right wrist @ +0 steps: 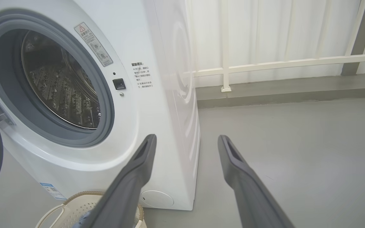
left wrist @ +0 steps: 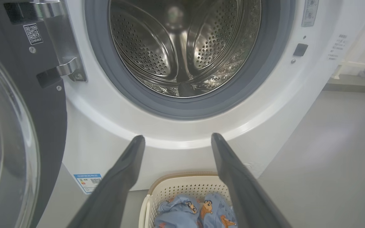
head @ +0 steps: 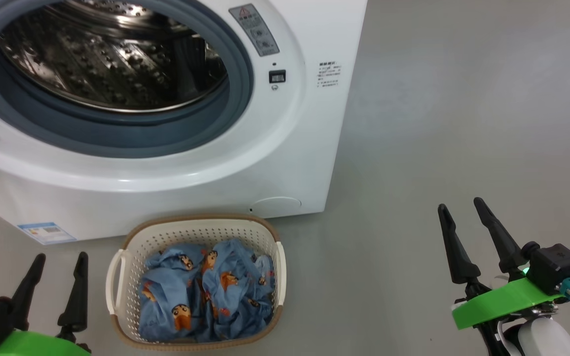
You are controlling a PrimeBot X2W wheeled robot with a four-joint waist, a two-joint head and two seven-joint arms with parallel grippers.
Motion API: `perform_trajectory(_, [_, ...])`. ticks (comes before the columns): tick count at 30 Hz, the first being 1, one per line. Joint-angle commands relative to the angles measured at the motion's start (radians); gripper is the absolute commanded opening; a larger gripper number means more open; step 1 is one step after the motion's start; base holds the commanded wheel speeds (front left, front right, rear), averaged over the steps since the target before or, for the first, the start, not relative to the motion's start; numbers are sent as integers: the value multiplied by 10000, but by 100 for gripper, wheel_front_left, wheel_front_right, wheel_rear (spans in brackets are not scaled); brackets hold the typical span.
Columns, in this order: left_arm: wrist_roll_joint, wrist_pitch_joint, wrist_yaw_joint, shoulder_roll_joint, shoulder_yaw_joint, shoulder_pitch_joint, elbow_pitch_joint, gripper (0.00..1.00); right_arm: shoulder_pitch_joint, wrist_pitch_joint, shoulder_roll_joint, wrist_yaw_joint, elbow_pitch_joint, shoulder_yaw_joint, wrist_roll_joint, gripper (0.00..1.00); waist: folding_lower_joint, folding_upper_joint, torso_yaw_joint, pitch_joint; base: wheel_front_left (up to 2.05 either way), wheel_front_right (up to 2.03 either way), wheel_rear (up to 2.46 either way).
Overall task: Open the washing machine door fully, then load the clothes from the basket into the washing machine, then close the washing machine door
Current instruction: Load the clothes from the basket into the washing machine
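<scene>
The washing machine door [left wrist: 48, 120] stands swung wide at our left, so we judge loading is the step in hand. The clothes [head: 206, 291] lie heaped in the basket [head: 198, 225] on the floor [head: 463, 99], just before the washing machine [head: 275, 148]. Both our left gripper [head: 61, 256] and right gripper [head: 460, 204] have jaws spread, empty. Next we must dip past the basket rim and pinch fabric; bare floor lies open at our right.
</scene>
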Motion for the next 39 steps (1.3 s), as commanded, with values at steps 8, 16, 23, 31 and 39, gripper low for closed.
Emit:
perform_trajectory(8, [92, 108, -126, 545, -6, -1051, 607, 100, -551, -122, 206, 46, -338, 77, -424, 100, -1, -1, -259, 1219, 0, 0, 0])
perform_trajectory(16, [-58, 258, -235, 726, -791, -2072, 1576, 100, -1014, -122, 473, 46, -447, -4, -724, 100, -1, -1, -390, 2424, 0, 0, 0])
perform_trajectory(23, [-466, 320, -251, 989, -1747, -2981, 2448, 100, -1470, -122, 732, 46, -512, -4, -955, 100, -1, -1, -530, 3437, 0, 0, 0])
perform_trajectory(31, [-1295, 591, -253, 1431, -3272, -4235, 3876, 100, -2094, -122, 998, 46, -652, 101, -1204, 100, -1, -1, -755, 4719, 0, 0, 0])
perform_trajectory(39, [-1723, 938, -254, 1604, -4750, -5682, 5467, 100, -2571, -122, 1077, 46, -843, 275, -1118, 100, -1, -1, -1149, 5749, 0, 0, 0])
